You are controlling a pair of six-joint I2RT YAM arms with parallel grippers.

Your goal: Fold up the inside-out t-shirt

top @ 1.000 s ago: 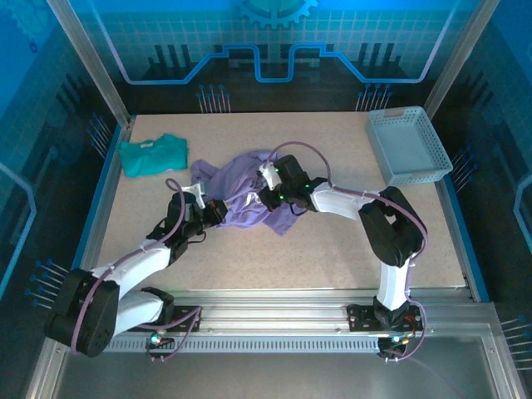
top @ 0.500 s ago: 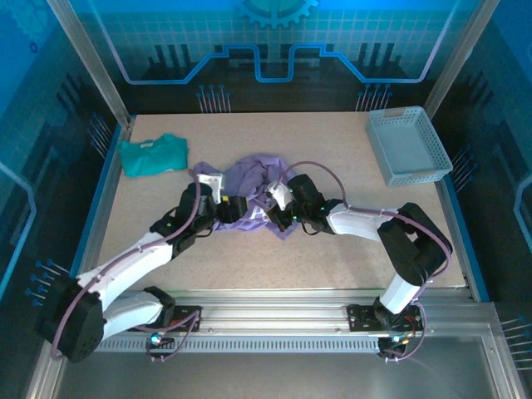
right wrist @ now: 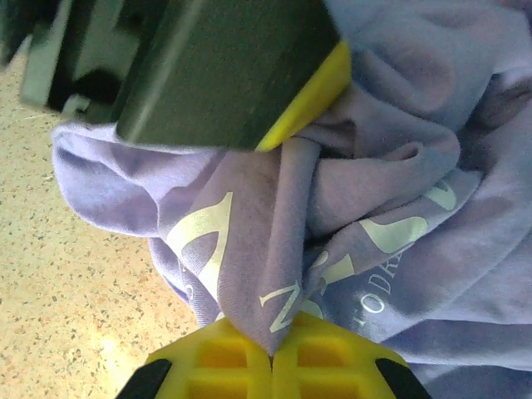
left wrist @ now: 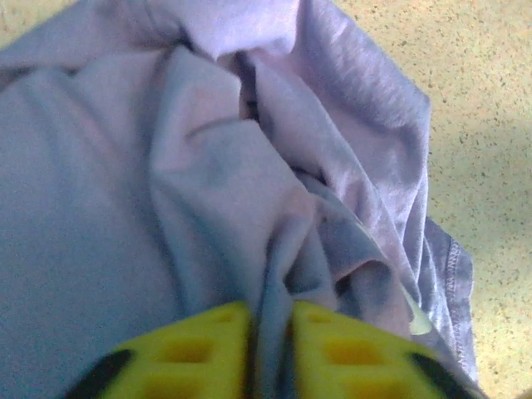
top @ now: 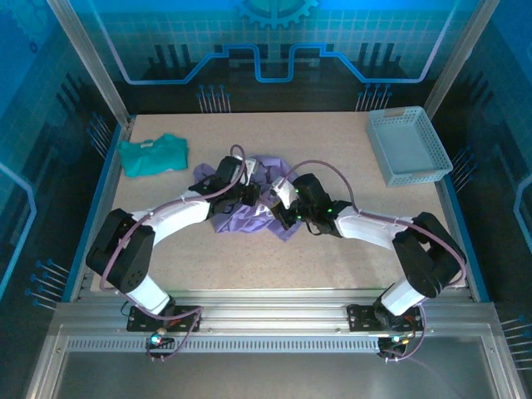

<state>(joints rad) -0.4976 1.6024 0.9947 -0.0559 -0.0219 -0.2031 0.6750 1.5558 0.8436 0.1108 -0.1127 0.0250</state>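
There is one lavender t-shirt (top: 243, 221), one teal shirt (top: 151, 155) and one blue basket (top: 411, 150).

left gripper (left wrist: 270, 322) and right gripper (right wrist: 273, 341) are each clamped on a fold of the inside-out t-shirt (right wrist: 399, 166); both arms extend forward, wrists close together.

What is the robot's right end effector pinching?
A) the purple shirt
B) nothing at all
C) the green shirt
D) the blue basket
A: in the right wrist view, the yellow fingers of the right end effector are shut on a fold of the purple shirt.
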